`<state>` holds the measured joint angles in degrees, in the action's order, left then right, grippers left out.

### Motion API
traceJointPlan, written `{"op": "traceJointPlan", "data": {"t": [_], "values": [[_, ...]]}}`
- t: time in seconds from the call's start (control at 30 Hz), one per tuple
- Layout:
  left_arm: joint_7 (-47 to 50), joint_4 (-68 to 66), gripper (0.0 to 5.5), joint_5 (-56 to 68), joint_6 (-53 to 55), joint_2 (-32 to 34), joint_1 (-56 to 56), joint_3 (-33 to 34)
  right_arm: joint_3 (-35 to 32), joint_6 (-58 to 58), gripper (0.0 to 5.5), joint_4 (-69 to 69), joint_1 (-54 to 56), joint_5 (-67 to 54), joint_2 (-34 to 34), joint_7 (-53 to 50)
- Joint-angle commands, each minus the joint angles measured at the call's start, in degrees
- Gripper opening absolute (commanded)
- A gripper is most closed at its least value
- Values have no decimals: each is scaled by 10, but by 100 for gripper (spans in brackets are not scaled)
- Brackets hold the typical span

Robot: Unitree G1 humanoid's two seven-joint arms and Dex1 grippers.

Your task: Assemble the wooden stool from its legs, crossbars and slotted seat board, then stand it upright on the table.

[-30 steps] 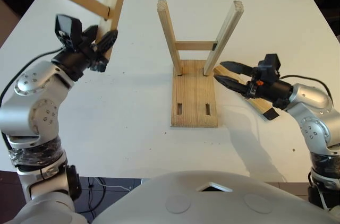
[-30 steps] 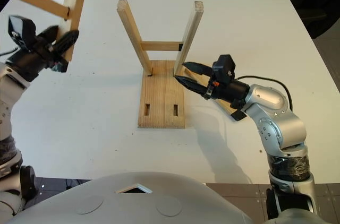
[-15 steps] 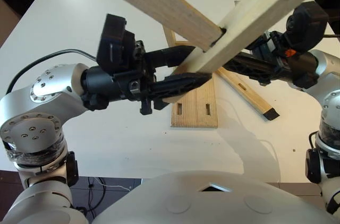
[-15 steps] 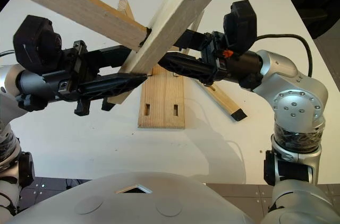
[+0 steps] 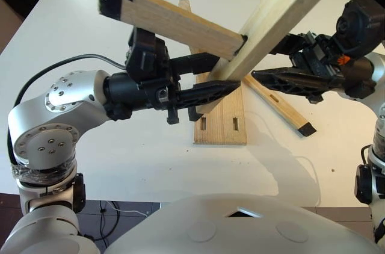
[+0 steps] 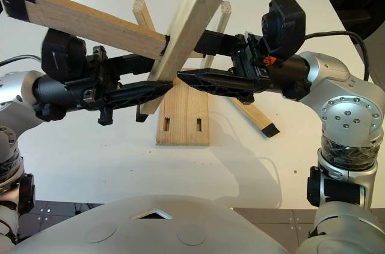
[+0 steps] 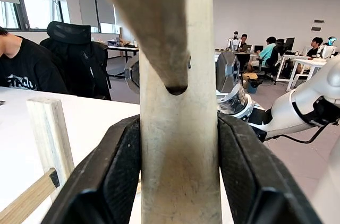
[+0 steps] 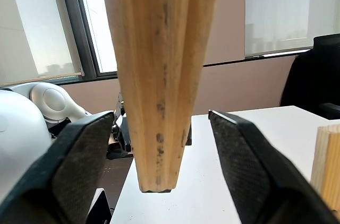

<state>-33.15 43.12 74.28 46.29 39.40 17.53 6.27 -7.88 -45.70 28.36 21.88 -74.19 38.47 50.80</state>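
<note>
The left gripper (image 5: pixel 222 73) is holding a pale wooden leg-and-crossbar frame (image 5: pixel 283 7) raised over the white surface (image 5: pixel 120 145), jaws clamped on one leg's lower end. Beneath, the slotted wooden seat board (image 5: pixel 220 123) is lying flat, another wooden leg frame (image 6: pixel 143 16) standing at its far end. The right gripper (image 5: pixel 269 55) is hovering, jaws spread either side of the held leg, gaps showing.

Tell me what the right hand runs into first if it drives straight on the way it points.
The right hand is open astride the raised wooden leg, so it would likely slide past that and meet the left hand, clamped on the same leg almost tip to tip. Depth is unclear.
</note>
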Motion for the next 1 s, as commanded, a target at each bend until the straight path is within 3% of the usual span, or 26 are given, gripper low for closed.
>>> {"op": "traceJointPlan", "data": {"t": [0.03, 0.2, 0.5, 0.83, 1.0], "values": [[-10, 7, 200, -10, -5, 5, 2, -15, 19, 1, 329, 6, 16, 19, -4, 5], [-14, 5, 200, -27, -6, 7, 4, -33, 35, 6, 329, 14, 13, 44, -1, 22], [-19, -16, 200, -38, -13, 11, 1, -26, 34, 9, 203, 14, -2, 67, 7, 48], [-48, -70, 200, -171, -41, 33, -60, -51, 2, 5, 200, -17, 20, 35, -13, 16], [-101, -90, 309, -202, -63, 53, -127, -51, -17, -4, 199, -32, 29, 31, -13, 9]]}}
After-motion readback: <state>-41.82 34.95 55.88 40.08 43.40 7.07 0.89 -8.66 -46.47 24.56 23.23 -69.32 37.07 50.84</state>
